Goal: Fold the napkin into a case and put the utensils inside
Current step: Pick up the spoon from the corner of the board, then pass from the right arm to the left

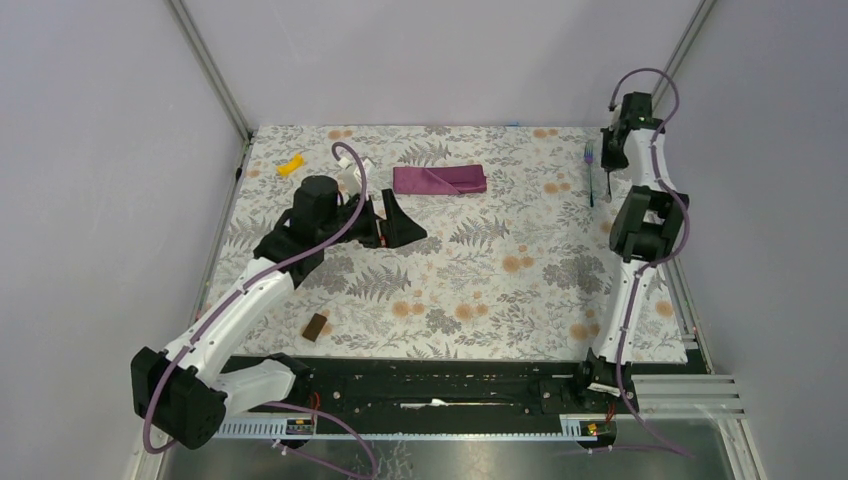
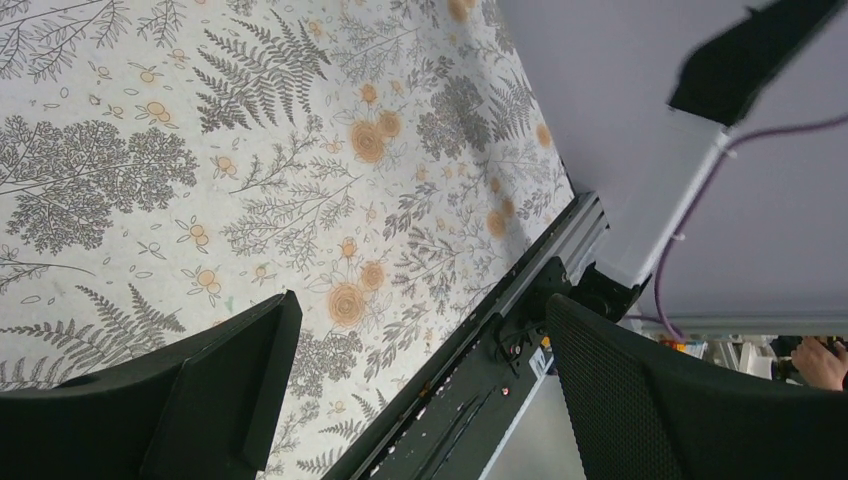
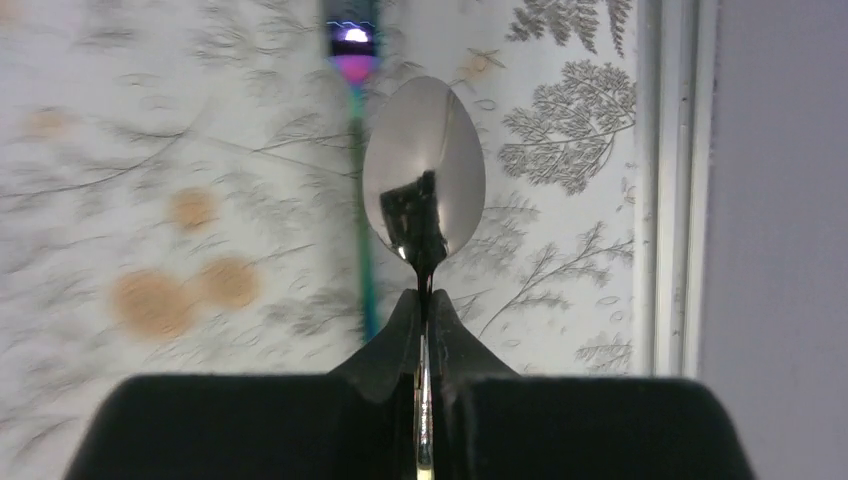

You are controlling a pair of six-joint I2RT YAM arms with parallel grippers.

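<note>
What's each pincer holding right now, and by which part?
Right pincer grips the spoon by its handle, just behind the bowl. Left pincer is open and holds nothing.

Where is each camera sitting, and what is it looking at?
Top external: high behind the arms, looking down at the flowery table; shows the left arm, right arm and folded napkin.
Left wrist: on the left arm, looking across the table toward the black rail; its open left tool shows, empty.
Right wrist: on the right arm, looking down at the table; its right tool is shut on the spoon.
Shared: the fork lying on the table shows in both the top and right wrist views.
</note>
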